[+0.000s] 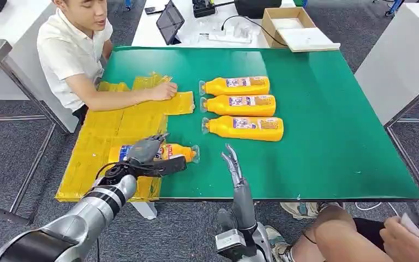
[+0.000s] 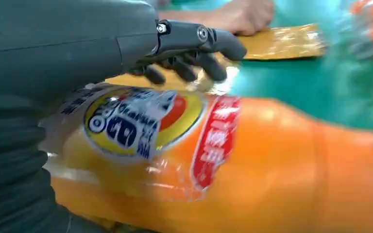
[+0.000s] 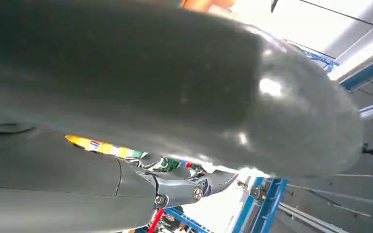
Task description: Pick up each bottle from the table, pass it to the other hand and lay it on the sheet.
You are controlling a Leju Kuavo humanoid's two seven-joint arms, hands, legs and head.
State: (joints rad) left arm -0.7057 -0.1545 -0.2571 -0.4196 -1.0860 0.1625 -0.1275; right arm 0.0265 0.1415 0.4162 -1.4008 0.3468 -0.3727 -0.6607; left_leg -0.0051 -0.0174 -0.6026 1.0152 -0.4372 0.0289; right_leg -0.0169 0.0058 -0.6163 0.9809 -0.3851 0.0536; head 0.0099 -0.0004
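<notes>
Left hand [image 1: 148, 148] is over the bottle [image 1: 175, 152] lying on its side at the near edge of the table [image 1: 333, 142], base on the yellow sheet [image 1: 114, 128], neck and clear cap pointing right onto the green top. Head view: palm rests on the labelled end, black wrist camera along the near side of the bottle. Left wrist view: bottle [image 2: 233, 160] sits right under the palm, dark fingers [image 2: 194, 65] curled over its far side, index finger stretched out above them. The fingers aren't clamping the bottle.

Right hand [image 1: 233, 166] is at the near edge, just right of the bottle cap, not touching it. Fingers straight, close together, pointing toward the far edge, holding nothing.

Label in the wrist view: yellow oval with blue lettering, a red patch and a red band with white characters. Too blurred to read.

Three more orange bottles [image 1: 243, 106] lie side by side in a row near the middle of the table, caps toward the sheet, each with a small printed label, unreadable.

A person in a white shirt [image 1: 68, 52] sits at the left edge, a hand [image 1: 163, 90] pressed on the far end of the sheet. Another person's knee [image 1: 338, 229] shows below the near right corner.
</notes>
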